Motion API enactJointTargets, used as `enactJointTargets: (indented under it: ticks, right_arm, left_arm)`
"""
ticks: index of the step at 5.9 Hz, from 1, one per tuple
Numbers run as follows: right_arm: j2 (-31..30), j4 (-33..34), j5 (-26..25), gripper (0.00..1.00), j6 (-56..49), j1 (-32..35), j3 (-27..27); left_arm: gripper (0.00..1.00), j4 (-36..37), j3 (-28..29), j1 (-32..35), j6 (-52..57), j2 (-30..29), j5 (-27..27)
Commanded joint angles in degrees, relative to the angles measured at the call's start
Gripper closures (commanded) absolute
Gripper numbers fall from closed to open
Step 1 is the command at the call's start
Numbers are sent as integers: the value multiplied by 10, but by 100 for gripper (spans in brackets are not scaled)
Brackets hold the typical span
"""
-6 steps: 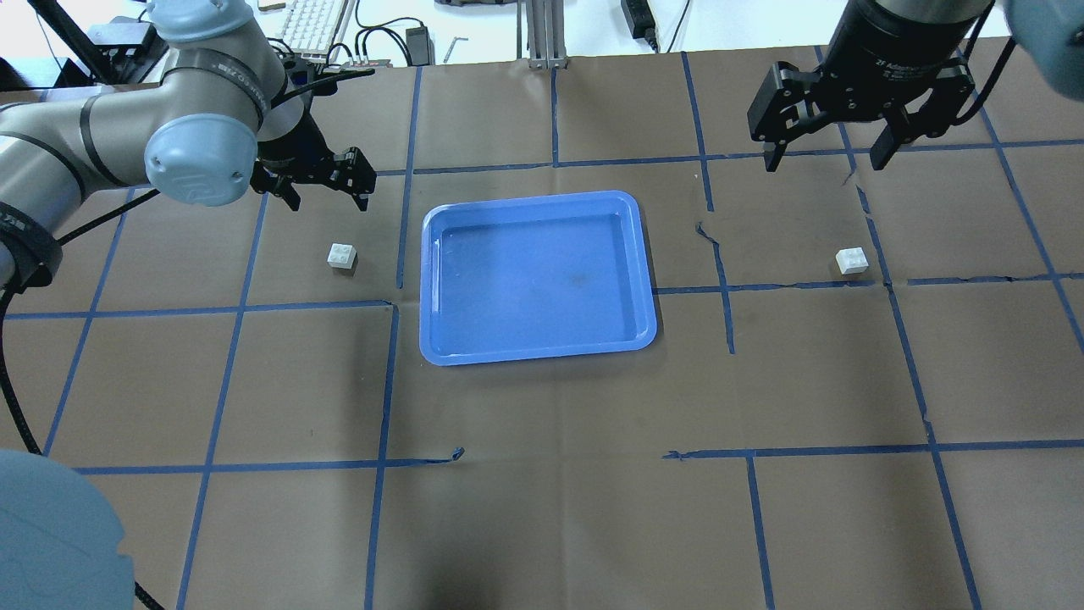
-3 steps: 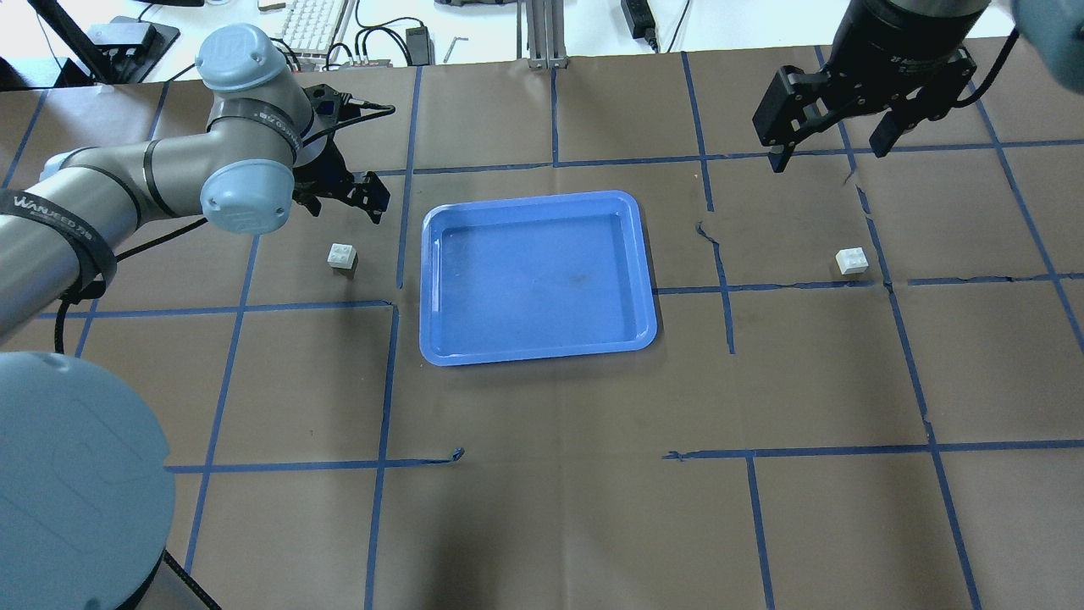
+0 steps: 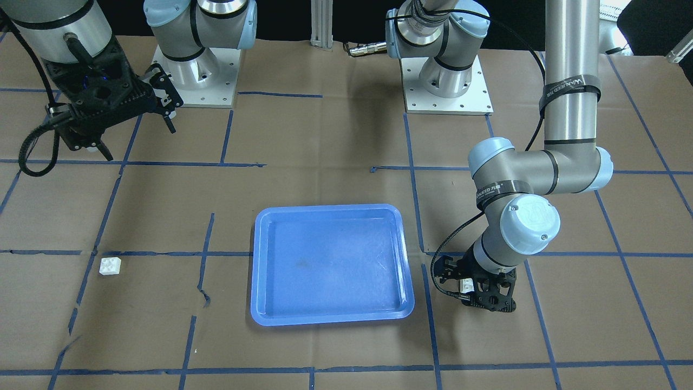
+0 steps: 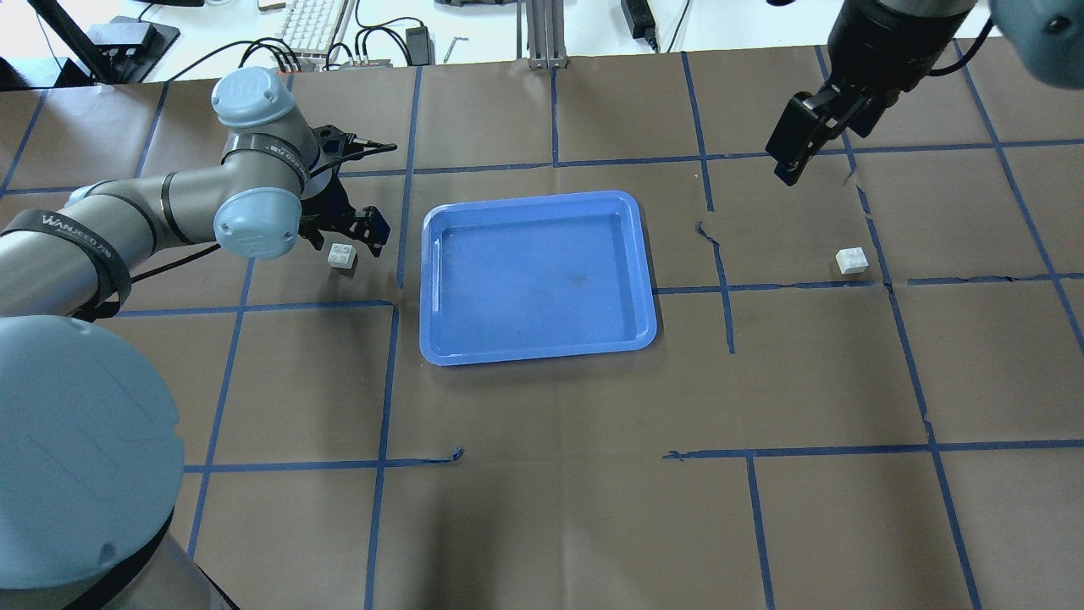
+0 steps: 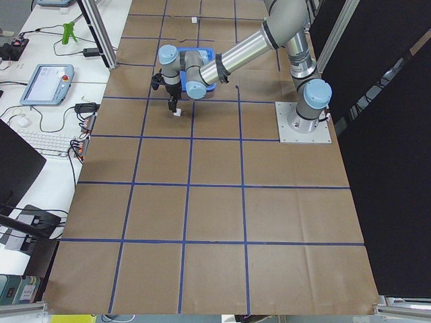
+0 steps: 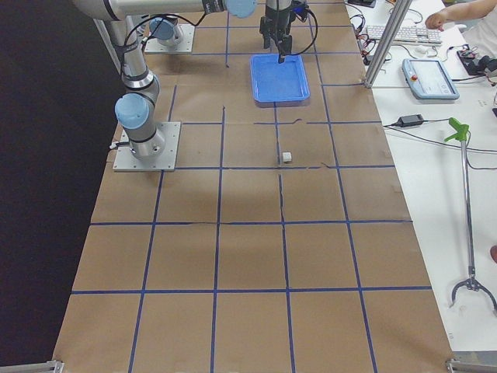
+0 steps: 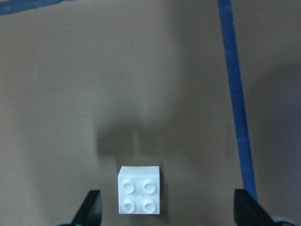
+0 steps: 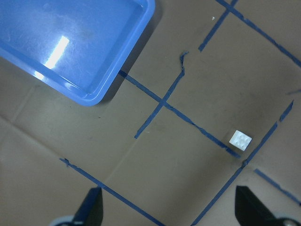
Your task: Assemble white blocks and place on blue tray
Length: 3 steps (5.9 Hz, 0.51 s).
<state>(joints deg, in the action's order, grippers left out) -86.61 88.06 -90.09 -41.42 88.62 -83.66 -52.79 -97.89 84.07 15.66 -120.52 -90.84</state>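
One white block [image 4: 341, 255] lies on the table left of the blue tray [image 4: 542, 280]. My left gripper [image 4: 343, 240] is open and hangs just over this block. In the left wrist view the block [image 7: 139, 189] sits between the open fingertips [image 7: 91, 208], nearer the left one. A second white block [image 4: 851, 260] lies far right of the tray. My right gripper [image 4: 789, 167] is open and empty, high above the table behind that block. The right wrist view shows the second block [image 8: 240, 139] and a tray corner [image 8: 70, 42] far below.
The table is covered in brown paper with a grid of blue tape lines [image 4: 385, 373]. The arm bases [image 3: 446, 81] stand at the robot's side of the table. A keyboard and cables [image 4: 313, 25] lie beyond the far edge.
My left gripper has come down and toward the tray side and now sits over the left white block. My right gripper has turned about its axis and now shows edge-on. Both blocks stay put.
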Motion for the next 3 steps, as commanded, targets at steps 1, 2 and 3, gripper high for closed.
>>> enactJointTargets:
  ticks: [1, 2, 3]
  right_arm:
    - [24, 43, -1, 0, -214, -3, 7]
    - [40, 42, 0, 0, -301, -11, 22]
    - [60, 41, 3, 0, -404, -30, 40]
  left_arm:
    - [8, 1, -1, 0, 2, -9, -1]
    - [8, 1, -2, 0, 3, -9, -2]
    - [22, 1, -2, 0, 4, -9, -2]
